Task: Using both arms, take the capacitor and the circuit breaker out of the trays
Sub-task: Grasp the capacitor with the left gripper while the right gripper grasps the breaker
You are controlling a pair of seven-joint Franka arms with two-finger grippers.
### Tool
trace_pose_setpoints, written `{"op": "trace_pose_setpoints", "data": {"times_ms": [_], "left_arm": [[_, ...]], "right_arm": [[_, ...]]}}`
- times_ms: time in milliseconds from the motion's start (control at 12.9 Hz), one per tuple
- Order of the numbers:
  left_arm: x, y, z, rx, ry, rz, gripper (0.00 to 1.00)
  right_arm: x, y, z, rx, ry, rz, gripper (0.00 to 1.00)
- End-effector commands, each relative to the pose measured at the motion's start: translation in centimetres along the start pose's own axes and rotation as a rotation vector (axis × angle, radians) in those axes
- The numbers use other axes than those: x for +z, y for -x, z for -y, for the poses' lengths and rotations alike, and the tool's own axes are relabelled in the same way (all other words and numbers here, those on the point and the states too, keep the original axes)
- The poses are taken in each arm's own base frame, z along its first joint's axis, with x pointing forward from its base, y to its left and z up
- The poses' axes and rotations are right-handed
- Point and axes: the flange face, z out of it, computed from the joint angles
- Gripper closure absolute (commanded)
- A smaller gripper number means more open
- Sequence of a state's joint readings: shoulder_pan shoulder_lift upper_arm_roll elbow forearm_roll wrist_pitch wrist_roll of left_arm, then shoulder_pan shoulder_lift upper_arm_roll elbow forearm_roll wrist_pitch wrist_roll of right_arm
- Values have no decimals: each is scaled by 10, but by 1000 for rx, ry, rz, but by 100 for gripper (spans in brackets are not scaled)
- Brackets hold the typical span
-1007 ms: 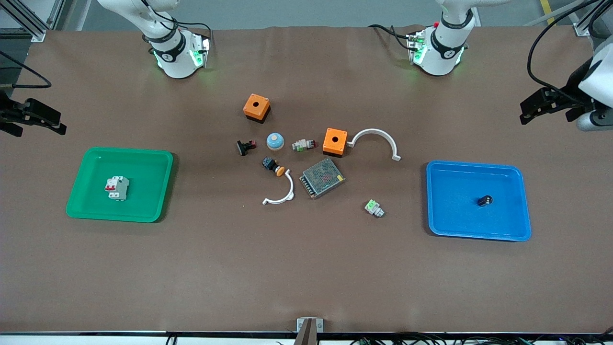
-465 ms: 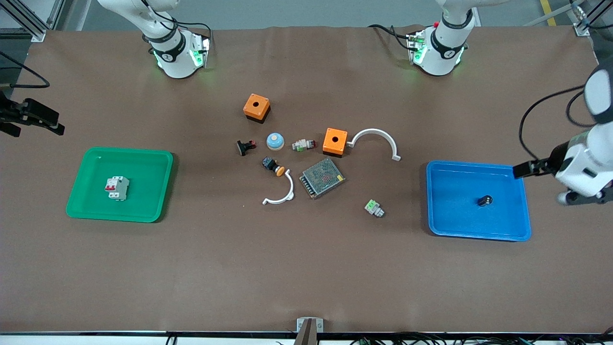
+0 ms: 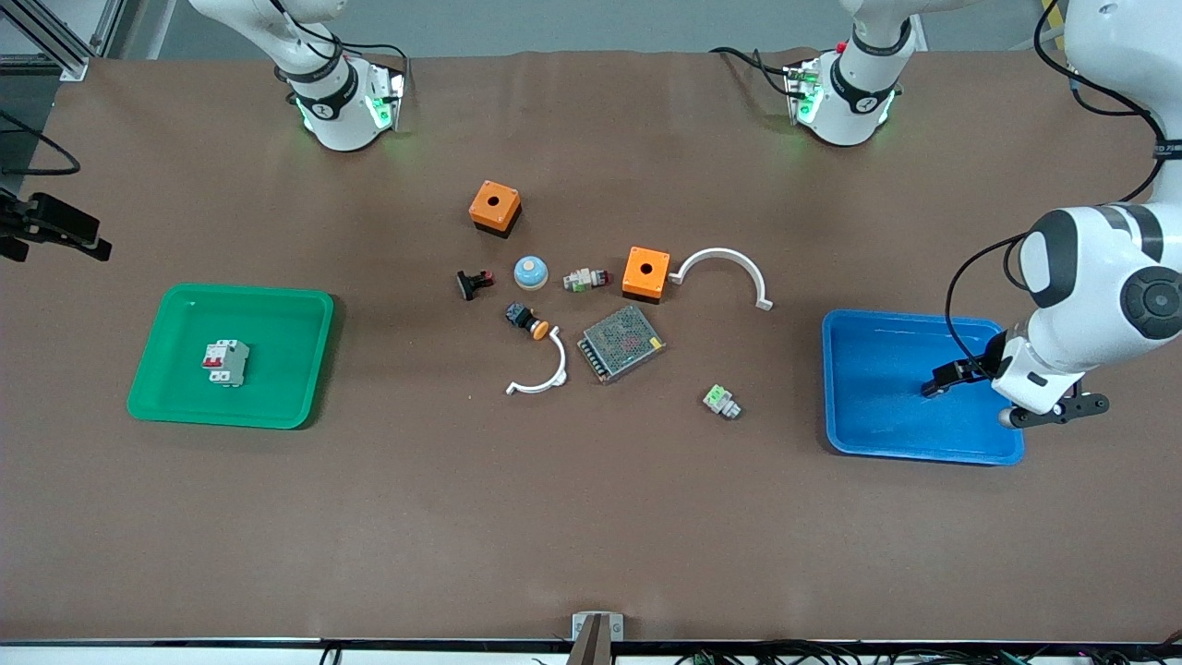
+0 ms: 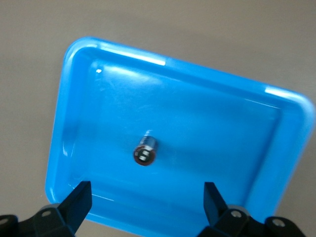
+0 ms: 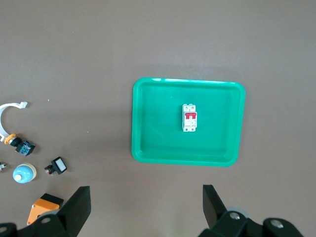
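Hovering my left gripper, jaws spread, over the blue tray; the capacitor lies inside, directly below. My right gripper, also spread, waits well off the circuit breaker in the green tray.

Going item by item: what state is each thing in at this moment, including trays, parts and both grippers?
capacitor: lying in the blue tray, not held.
circuit breaker: lying in the green tray, untouched.
blue tray: holds the capacitor.
green tray: holds the circuit breaker.
left gripper: jaws open, over the blue tray.
right gripper: jaws open, at the right arm's end of the table.
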State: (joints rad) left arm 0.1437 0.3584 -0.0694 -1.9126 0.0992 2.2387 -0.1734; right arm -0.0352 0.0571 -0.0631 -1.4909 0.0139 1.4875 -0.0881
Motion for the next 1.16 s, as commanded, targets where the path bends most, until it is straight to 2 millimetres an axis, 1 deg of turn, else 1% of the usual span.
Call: {"op": "trace_pose_setpoints", "data": {"times_ms": [0,77,232,310,387,542,620,775,852,1007,1085], "left_arm": [[20,8,14,3,-5,-39,0],[35,12,12,6,2,-52,0],[58,11,11,6,12,-70,2],[67,11,11,7,15,-66,3],[76,11,9,9,15,-56,5],[86,12,9,12,15,-40,11],[89,11,9,10,16,-37,15],[92,11,9,13,16,-39,23],[93,11,8,13,17,-36,29],[94,12,8,15,16,-34,44],[96,12,10,12,16,-31,49]], "right_arm": [[43,-10,-18,20,12,74,0],[70,-15,-26,27,9,98,0],[124,-16,-39,-49,1,100,0],[148,-17,-49,-79,1,84,1],[172,-16,-52,-100,4,61,2],[216,-12,-54,-104,9,37,2],[244,-9,-56,-125,10,30,2],[289,-11,-70,-170,14,14,2],[309,-14,-79,-185,12,18,2],[339,-22,-94,-208,25,-13,2],[356,-23,-100,-214,24,-8,2]]}}
